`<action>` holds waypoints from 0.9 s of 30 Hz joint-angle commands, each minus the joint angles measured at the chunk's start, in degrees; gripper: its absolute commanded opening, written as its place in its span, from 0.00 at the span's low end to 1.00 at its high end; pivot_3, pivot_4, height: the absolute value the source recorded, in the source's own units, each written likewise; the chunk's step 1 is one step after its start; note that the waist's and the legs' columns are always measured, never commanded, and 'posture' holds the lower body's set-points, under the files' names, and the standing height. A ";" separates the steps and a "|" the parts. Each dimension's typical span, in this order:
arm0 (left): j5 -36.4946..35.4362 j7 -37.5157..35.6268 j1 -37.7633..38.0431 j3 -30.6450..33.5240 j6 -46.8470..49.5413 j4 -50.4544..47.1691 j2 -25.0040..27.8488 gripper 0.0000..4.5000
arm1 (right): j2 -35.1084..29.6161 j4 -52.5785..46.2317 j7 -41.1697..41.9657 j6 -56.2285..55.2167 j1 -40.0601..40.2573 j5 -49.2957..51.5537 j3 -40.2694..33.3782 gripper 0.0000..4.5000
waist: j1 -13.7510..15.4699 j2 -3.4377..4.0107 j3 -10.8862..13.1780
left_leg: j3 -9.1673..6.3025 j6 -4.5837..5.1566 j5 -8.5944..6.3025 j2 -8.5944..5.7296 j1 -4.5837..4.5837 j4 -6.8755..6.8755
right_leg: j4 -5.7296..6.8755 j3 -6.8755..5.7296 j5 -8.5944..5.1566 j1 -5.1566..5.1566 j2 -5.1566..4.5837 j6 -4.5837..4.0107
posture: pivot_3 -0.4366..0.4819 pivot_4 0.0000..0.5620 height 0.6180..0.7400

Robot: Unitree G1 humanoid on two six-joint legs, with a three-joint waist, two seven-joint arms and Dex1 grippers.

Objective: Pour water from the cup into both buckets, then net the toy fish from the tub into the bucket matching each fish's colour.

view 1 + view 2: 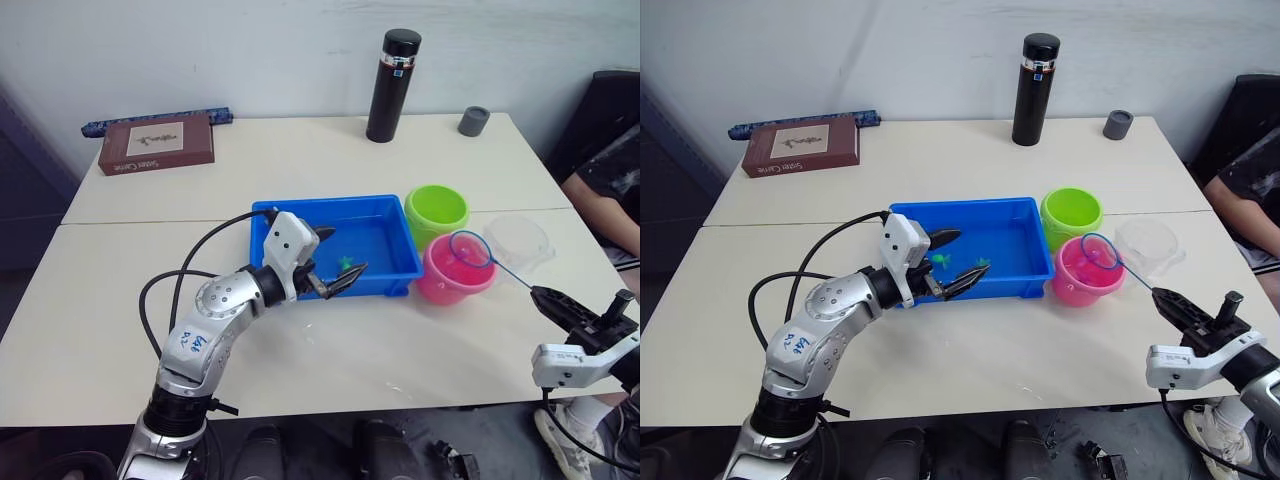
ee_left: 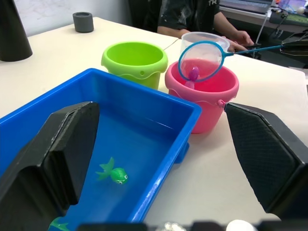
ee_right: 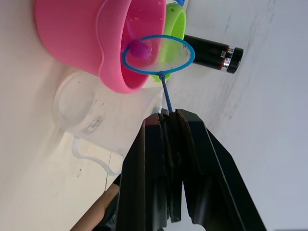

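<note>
Right gripper, jaws clamping the net handle, is holding a pink fish over the pink bucket, centre-right; left gripper is gaping over the tub.

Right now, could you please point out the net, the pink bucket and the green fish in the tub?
net [image 2: 202,60]: left wrist view, on the mesh inside the hoop.
pink bucket [image 1: 455,288]: left eye view, on its outer wall.
green fish [image 2: 117,174]: left wrist view, on its body.
</note>
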 commanded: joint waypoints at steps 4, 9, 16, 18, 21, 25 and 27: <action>-1.02 -0.64 0.00 0.31 -1.56 -1.30 0.19 1.00 | -1.90 -0.24 -2.17 0.45 -2.90 -1.03 -1.70 0.00 | -0.05 0.01 0.00 | 0.03 0.00 0.01 0.00 0.03 0.00 | 0.01 0.04 0.00 0.00 0.01 0.00 | 0.48 0.27 1.00; -1.03 -0.99 -0.04 0.18 -1.72 -1.06 0.21 1.00 | -3.42 -0.32 -4.53 -0.61 -3.58 -3.55 -1.44 0.00 | 0.13 0.01 0.00 | -0.01 -0.02 0.03 0.00 0.01 -0.02 | 0.03 0.00 0.00 0.00 0.01 0.00 | 0.48 0.27 1.00; -0.93 -1.02 0.11 0.20 -2.12 -0.78 0.33 1.00 | -4.10 0.83 -4.31 0.19 -5.45 -0.53 -2.87 0.00 | 0.03 0.01 0.00 | 0.03 -0.01 0.03 -0.01 0.03 0.03 | 0.06 0.04 0.01 0.01 0.00 0.02 | 0.48 0.27 1.00; -0.92 -1.06 0.17 0.27 -2.21 -0.63 0.40 1.00 | -4.19 -0.70 -2.22 1.32 -7.99 4.61 -2.99 0.00 | -0.19 0.01 0.00 | 0.04 0.00 0.03 -0.01 0.03 0.04 | 0.08 0.05 0.02 0.01 0.00 0.03 | 0.48 0.27 1.00; -0.82 -0.87 0.13 0.21 -2.16 -0.57 0.30 1.00 | -3.62 -5.08 3.21 4.70 -12.85 14.78 0.36 0.00 | -0.40 0.01 0.00 | 0.06 0.03 0.05 -0.01 0.07 0.04 | 0.11 0.09 0.03 0.02 0.01 0.05 | 0.48 0.27 1.00; -0.30 0.54 0.29 0.99 -1.76 -0.64 0.21 1.00 | -1.46 -10.67 11.97 14.72 -22.80 28.21 10.08 0.00 | -0.44 -0.01 0.00 | 0.02 0.01 0.05 0.03 0.12 0.03 | 0.22 0.07 0.03 0.04 0.06 0.06 | 0.48 0.27 1.00; 0.10 1.48 0.56 1.28 -1.52 -0.92 0.32 1.00 | -0.71 -11.26 15.18 17.38 -26.97 31.29 14.37 0.00 | -0.24 -0.01 0.01 | 0.01 0.02 0.05 0.02 0.11 0.06 | 0.22 0.07 0.04 0.04 0.05 0.06 | 0.48 0.27 1.00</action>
